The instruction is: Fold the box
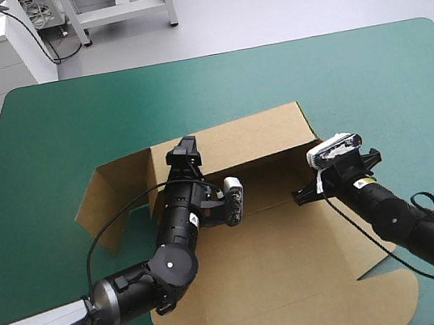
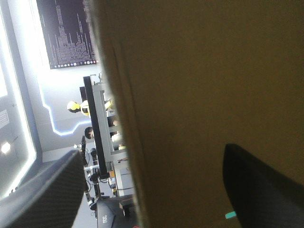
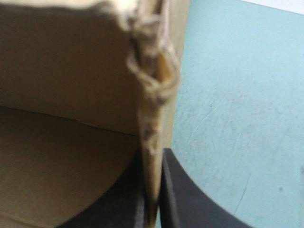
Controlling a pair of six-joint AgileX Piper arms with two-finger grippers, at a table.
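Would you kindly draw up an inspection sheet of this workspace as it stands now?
Surface: teal-green cover, with the box lying on its middle.
Job's things: box, brown board, partly folded; back wall and left side flap raised, near panel flat.
Clutter: nothing seen.
Grippers: left gripper open, its fingers astride a raised wall near the back-left corner; right gripper shut on the box, pinching a raised wall's edge at the box's right side.
Cables: besides the robot's own, a black one and a coiled white one by the white desk at the back left.
Surroundings: a white desk and a white frame beyond the table's far edge.
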